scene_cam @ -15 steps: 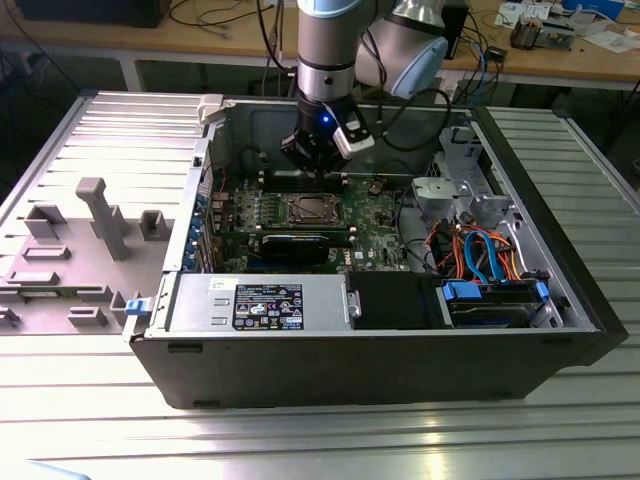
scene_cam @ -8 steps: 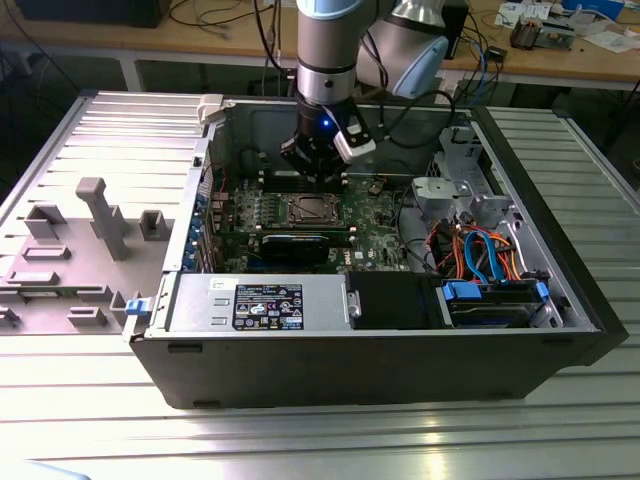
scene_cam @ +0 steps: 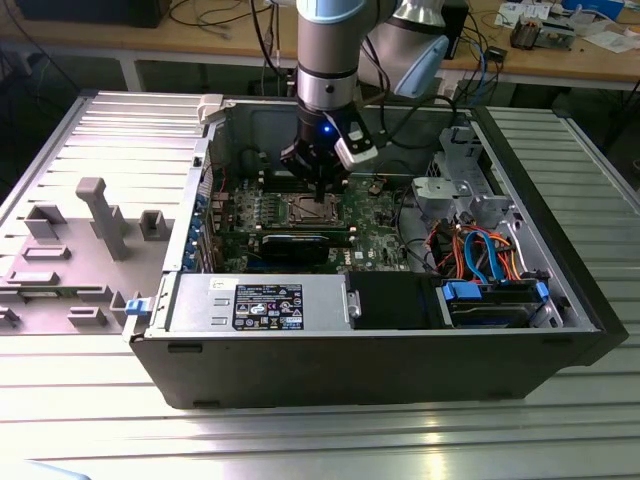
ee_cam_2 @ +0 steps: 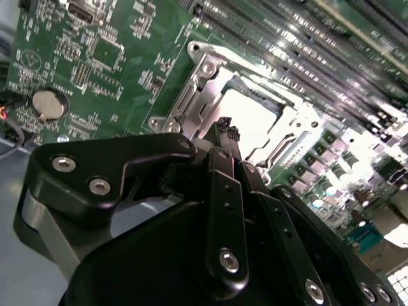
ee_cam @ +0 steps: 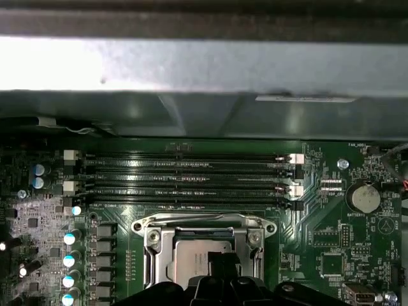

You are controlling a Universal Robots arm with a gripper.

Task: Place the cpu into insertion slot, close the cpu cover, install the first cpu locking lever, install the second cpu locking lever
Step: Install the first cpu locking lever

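Dim case interior (scene_cam: 420, 290) — hard glare whitens the cpu cover (ee_cam_2: 255, 115); near end effector (ee_cam_2: 223, 137) blurred.

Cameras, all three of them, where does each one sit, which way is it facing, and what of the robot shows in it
Exterior view: off the arm, in front of and above the open computer case, looking down into it; the arm and gripper hang over the insertion slot.
Second wrist view: on the arm just behind the gripper, looking along its fingers at the cpu in the slot.
First wrist view: on the arm, facing the board; the gripper overlaps the cpu.
Shared: both wrist views show the cpu, the cpu cover and the memory slots.
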